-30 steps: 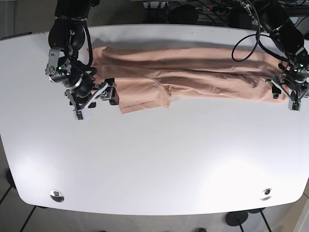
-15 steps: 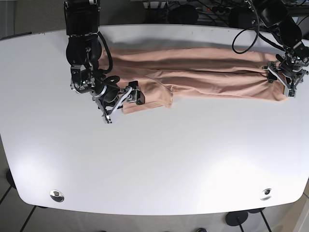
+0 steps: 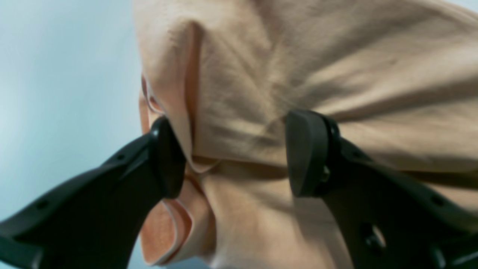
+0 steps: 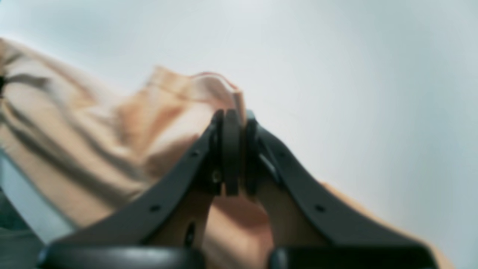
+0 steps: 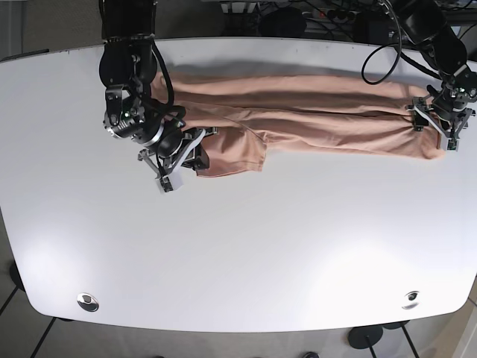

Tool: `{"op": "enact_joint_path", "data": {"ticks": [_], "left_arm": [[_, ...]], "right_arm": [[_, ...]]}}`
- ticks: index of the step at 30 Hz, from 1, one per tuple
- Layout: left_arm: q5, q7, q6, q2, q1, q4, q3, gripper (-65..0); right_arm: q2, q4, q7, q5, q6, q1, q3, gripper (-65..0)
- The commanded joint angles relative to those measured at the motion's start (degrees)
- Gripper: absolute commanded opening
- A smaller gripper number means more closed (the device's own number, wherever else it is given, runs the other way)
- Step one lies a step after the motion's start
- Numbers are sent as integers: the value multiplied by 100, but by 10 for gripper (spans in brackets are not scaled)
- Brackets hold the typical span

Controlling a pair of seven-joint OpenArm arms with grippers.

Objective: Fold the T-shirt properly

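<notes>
A peach T-shirt (image 5: 313,112) lies as a long band across the far part of the white table (image 5: 261,246). My right gripper (image 5: 195,153), on the base view's left, is at the shirt's left end. In the right wrist view the gripper (image 4: 231,123) is shut with a thin edge of the shirt (image 4: 74,123) pinched at its tips. My left gripper (image 5: 441,119) is at the shirt's right end. In the left wrist view the gripper (image 3: 237,157) is open, its jaws astride bunched cloth (image 3: 336,56).
Two round metal fittings (image 5: 88,301) (image 5: 411,299) sit near the table's front edge. Cables and dark equipment (image 5: 313,15) lie behind the back edge. The table's curved edges drop off at both sides.
My right gripper moved right onto the shirt's left end and closed on its edge, pushing that end slightly inward. My left gripper moved back over the shirt's right end.
</notes>
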State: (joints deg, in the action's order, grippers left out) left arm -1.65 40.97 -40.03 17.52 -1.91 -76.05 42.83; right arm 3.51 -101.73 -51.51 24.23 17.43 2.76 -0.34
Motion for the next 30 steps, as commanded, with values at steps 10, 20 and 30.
{"op": "enact_joint_path", "data": {"ticks": [10,20,30], "left_arm": [[152,189,3,134,-15,23,-15,-267],[152,189,3,134,-15,23,-24,-267],[117,189,3,134,2,-21,-6,-267]], "right_arm": [[-153,-1233,56,78,11,1671,988,-634],[-109,-1224,56,69,55,2330,1709,-629],[-4,-1462,65,702,468,2022,1946,-249]]}}
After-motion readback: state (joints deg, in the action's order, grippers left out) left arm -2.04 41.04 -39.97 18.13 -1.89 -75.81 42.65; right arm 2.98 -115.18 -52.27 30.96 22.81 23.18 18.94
